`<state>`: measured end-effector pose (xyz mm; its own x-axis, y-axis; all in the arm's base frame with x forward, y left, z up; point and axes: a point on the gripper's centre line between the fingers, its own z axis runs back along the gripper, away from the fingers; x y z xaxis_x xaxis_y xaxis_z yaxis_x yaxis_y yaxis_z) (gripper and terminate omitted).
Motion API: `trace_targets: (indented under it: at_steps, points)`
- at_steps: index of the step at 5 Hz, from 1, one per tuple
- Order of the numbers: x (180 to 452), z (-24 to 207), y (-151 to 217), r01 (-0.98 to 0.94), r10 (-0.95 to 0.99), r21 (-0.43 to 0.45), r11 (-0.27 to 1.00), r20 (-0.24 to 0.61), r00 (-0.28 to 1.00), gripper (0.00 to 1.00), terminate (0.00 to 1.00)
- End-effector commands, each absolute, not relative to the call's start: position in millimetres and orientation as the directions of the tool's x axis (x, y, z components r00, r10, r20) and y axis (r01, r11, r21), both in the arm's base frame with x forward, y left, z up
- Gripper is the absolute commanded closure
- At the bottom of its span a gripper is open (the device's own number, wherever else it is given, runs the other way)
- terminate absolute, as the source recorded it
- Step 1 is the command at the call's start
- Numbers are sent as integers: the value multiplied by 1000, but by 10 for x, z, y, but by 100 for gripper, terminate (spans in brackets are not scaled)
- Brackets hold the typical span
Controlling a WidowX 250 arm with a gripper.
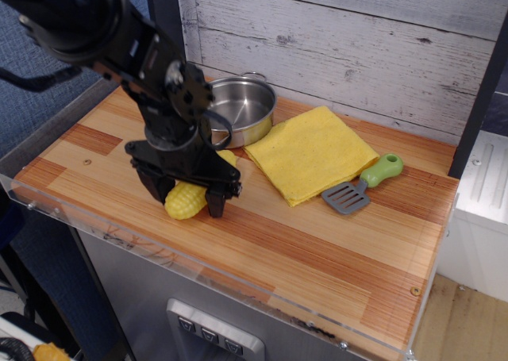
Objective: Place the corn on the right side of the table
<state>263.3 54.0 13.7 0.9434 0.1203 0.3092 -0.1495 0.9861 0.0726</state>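
Observation:
The yellow corn [182,201] lies on the wooden table [317,250] at the left front, in front of the steel pot. My black gripper [185,194] is lowered over the corn, with one finger on each side of it. The left fingertip [152,190] and right fingertip [216,205] are at table level. The jaws stand wider than the cob, so the gripper looks open around it. The arm hides the middle of the corn; its lower end and upper tip show.
A steel pot [246,107] stands at the back behind the gripper. A folded yellow cloth [309,151] lies right of the pot. A grey spatula with a green handle [365,185] lies beside the cloth. A clear plastic rim [119,238] runs along the front edge.

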Motion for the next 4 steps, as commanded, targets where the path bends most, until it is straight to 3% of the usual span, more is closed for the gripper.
trace_targets:
  at_steps: [1,2,4]
  points:
    - [2799,98,508,-140,112,63,988,332,937,0,0]
    - [2781,127,536,-143,114,60,988,343,932,100,0]
    - [2764,271,486,-131,114,23,991,355,928,100,0]
